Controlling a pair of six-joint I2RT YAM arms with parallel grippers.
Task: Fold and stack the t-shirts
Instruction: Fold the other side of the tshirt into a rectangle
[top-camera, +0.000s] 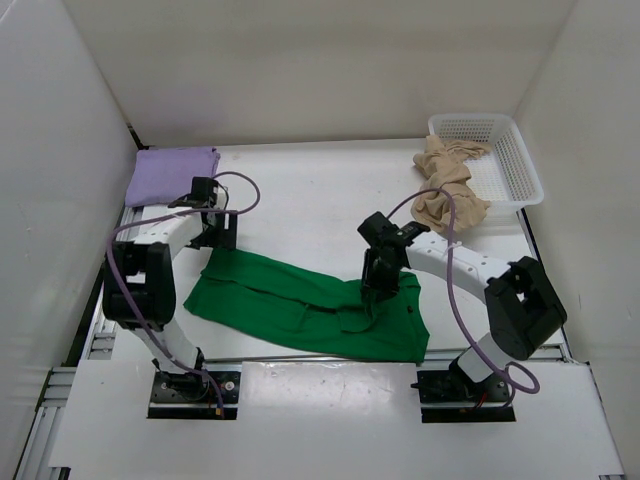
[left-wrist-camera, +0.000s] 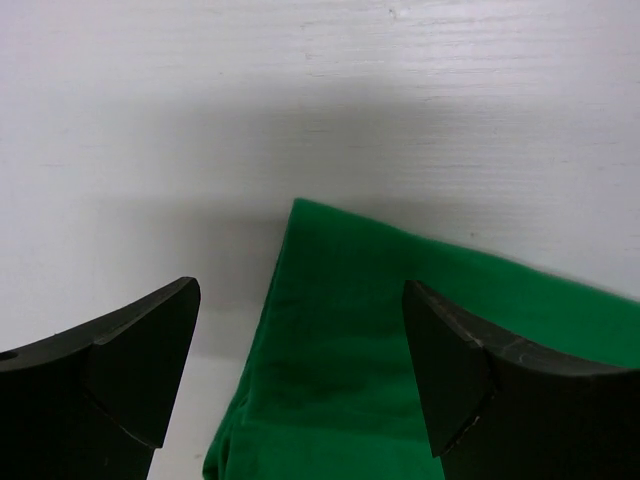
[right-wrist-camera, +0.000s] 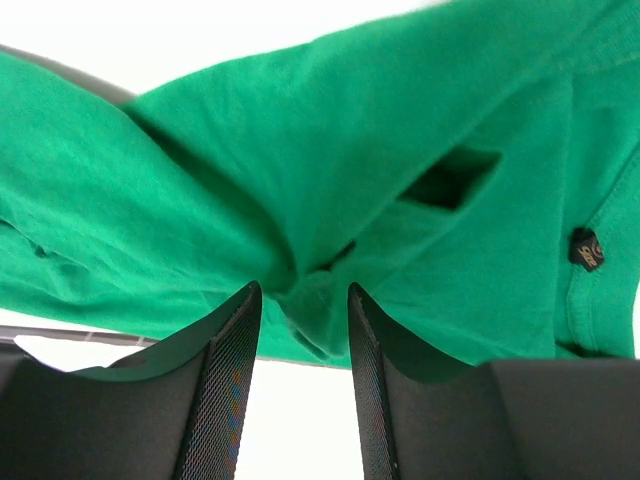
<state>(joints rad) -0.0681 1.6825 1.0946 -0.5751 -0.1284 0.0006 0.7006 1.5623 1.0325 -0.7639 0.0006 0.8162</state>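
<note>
White mesh basket (top-camera: 527, 170), plastic, sits at far right corner of white table (top-camera: 320, 185), close to right wall. Plain white walls (top-camera: 300, 60) on three sides. Aluminium rails (top-camera: 92, 345) along left edge. Flat white panel (top-camera: 330, 425) across near edge.

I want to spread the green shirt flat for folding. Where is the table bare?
The widest bare stretch of table lies between the lavender shirt and the beige shirt, beyond the green shirt. The near strip is crowded by that shirt, the left arm and the right arm. The basket takes the far right corner.
</note>
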